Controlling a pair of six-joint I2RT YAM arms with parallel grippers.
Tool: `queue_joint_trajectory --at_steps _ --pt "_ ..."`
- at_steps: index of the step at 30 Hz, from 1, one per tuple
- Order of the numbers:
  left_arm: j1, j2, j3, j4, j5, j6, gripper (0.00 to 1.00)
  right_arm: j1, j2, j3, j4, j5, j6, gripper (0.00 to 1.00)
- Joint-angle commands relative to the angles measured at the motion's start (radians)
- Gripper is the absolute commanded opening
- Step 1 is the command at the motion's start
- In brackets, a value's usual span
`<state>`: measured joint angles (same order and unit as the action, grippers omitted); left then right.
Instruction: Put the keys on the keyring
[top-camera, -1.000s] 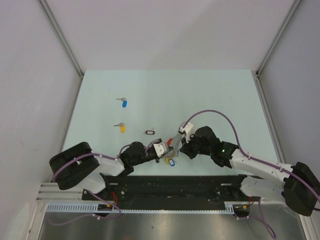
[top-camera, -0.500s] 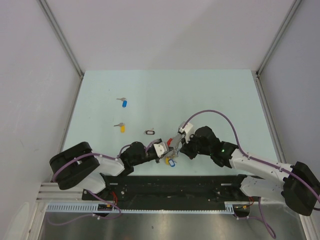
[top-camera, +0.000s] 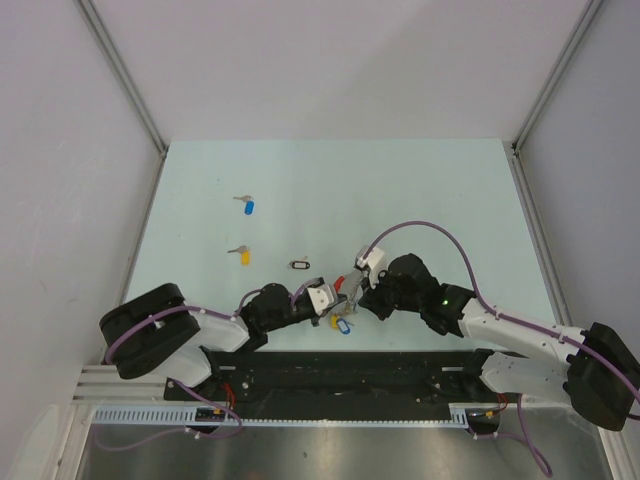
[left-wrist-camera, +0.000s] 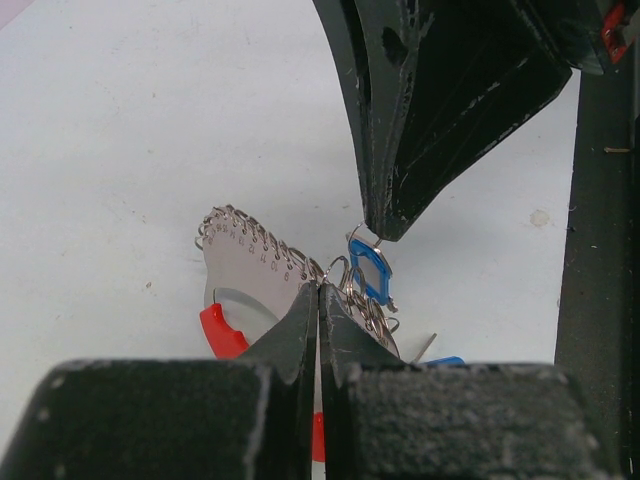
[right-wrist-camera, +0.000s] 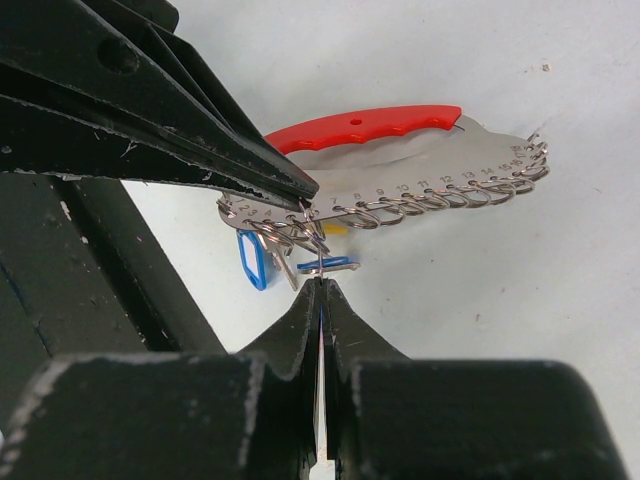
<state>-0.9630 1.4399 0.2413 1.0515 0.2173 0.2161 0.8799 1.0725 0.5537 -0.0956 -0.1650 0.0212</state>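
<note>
Both grippers meet at the near middle of the table on the keyring, a silver numbered plate edged with small wire rings, with a red arc. My left gripper is shut on the plate's edge. My right gripper is shut on a thin wire ring hanging from it, beside a blue tag. A blue tag dangles from the rings. A blue-headed key and a yellow-headed key lie loose on the table to the far left.
A small black-rimmed oval tag lies just beyond the left gripper. The black base rail runs along the near edge below both arms. Grey walls and metal posts close in the table on three sides.
Hardly anything differs. The right gripper and the keyring have not visibly moved. The loose keys have not moved.
</note>
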Motion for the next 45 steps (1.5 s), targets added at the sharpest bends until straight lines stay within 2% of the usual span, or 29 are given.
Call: queue_joint_trajectory --at_steps 1,38,45 --pt "0.006 0.005 0.030 0.051 0.021 -0.001 0.00 0.005 0.004 0.045 0.028 0.009 -0.018 0.00" --pt "0.004 0.001 0.033 0.045 0.037 -0.011 0.01 0.034 0.041 0.066 0.019 0.030 -0.050 0.00" --pt "0.004 -0.001 0.029 0.045 0.013 -0.007 0.00 0.036 -0.009 0.071 -0.024 0.070 -0.043 0.00"
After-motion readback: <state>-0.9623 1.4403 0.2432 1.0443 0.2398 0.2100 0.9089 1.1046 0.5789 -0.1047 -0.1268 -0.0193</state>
